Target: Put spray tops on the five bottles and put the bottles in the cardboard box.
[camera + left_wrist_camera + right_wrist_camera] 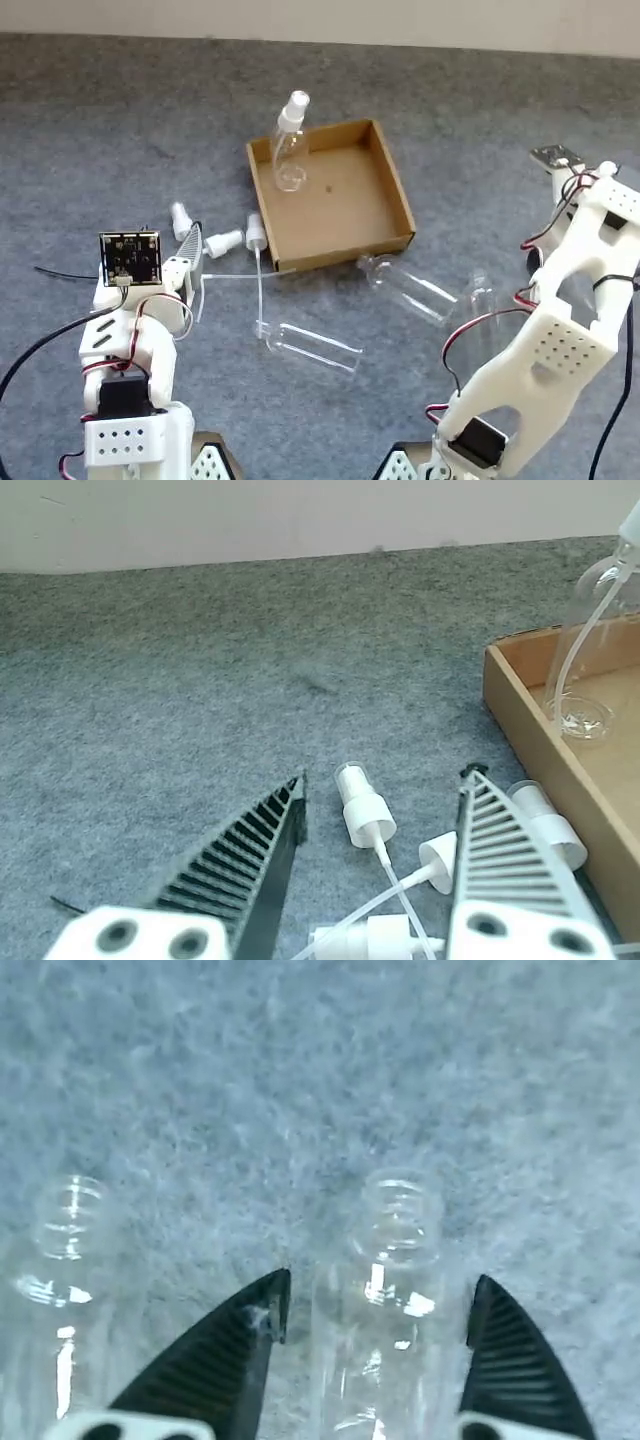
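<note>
The right gripper had its jaws apart either side of a clear uncapped bottle well to the right of the cardboard box. Light, slick plastic, probably best gripped mid-body. The left gripper, jaws apart, hung over spray tops.

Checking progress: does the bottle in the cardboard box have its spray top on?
On. The bottle in the cardboard box carries a white spray top on its neck.
</note>
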